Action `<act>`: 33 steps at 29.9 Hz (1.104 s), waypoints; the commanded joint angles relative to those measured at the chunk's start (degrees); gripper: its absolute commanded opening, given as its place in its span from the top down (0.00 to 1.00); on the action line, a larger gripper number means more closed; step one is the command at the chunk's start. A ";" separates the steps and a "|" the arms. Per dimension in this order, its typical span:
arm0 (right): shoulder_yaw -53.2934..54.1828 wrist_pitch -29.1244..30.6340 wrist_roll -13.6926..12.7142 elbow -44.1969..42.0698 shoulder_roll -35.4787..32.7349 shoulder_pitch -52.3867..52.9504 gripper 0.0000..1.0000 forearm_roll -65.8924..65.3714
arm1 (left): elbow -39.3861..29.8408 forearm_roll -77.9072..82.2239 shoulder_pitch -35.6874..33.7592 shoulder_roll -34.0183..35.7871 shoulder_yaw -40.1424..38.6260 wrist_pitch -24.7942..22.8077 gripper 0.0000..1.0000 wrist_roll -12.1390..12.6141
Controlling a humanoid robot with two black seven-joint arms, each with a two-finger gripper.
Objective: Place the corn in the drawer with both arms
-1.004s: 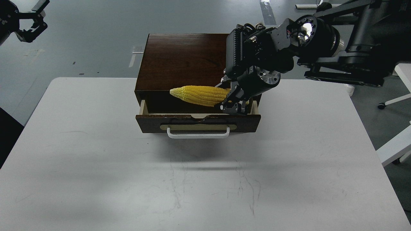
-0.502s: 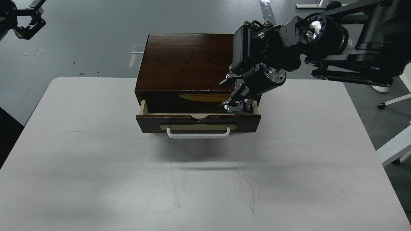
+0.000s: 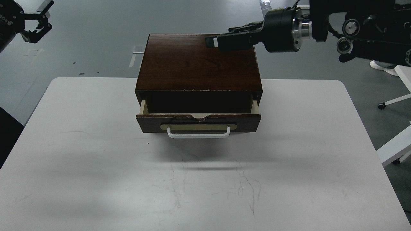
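Observation:
The dark brown cabinet (image 3: 192,64) stands at the table's back middle. Its drawer (image 3: 147,122) is pulled out a little, white bar handle (image 3: 198,134) facing me. The gap behind the drawer front is dark and the corn does not show; it is hidden or out of view. My right gripper (image 3: 215,42) hovers above the cabinet's back right top, fingers stretched out to the left, empty. My left gripper (image 3: 38,21) is raised at the far upper left, off the table, open and empty.
The white table (image 3: 96,160) spreads in front of and beside the cabinet. A white desk edge (image 3: 396,147) and a chair base (image 3: 395,99) stand off to the right. My right arm (image 3: 359,22) crosses the top right corner.
The right gripper let the corn drop into the drawer, then lifted out and swung up and back over the cabinet top. The corn has gone from sight. The left gripper barely moved.

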 commanded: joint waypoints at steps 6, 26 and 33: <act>35.01 -0.62 0.01 -0.54 -12.54 -31.32 0.00 8.30 | 2.20 -0.18 2.54 -3.04 0.00 0.00 0.02 0.00; 58.17 -1.15 0.01 -13.79 -1.74 -59.14 0.00 16.81 | 9.33 -0.36 9.92 -9.37 0.00 0.00 0.02 0.00; 59.76 -1.15 0.01 -18.82 3.63 -60.37 0.00 23.94 | 9.24 -0.36 10.28 -9.90 -0.26 0.00 0.02 0.00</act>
